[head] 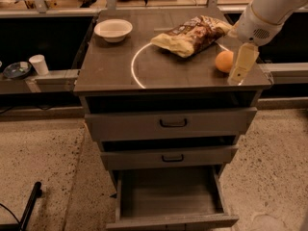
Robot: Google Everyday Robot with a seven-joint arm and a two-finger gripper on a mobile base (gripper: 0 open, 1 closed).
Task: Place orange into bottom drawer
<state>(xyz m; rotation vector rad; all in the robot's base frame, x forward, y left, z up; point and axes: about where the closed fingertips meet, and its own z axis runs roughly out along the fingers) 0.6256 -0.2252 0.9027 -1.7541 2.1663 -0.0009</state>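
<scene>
The orange point(224, 61) was seen on the cabinet top point(110, 66), near the right front corner, w/ the gripper point(239, 71) hung just beside it on its right. Contact btwn the two could not be made out. The gripper was released. The orange was judged not yet grasped or lifted.

Risks, as judged:
- A round fruit so near the edge could be nudged by an off-centre approach & rolled off the front or right side onto the floor.
- If it were pinched off-centre, the smooth skin could be squeezed out of the grip.
- The chip bag point(190, 35), lying near on the left & behind, could be snagged or pushed if the arm were swung wide.
- The bottom drawer point(169, 220) was found pulled out, but set low under the top drawer point(173, 123) & middle drawer point(172, 158). These fronts could be struck on the way down.
- If released too high, the orange could be bounced out of the tray.
</scene>
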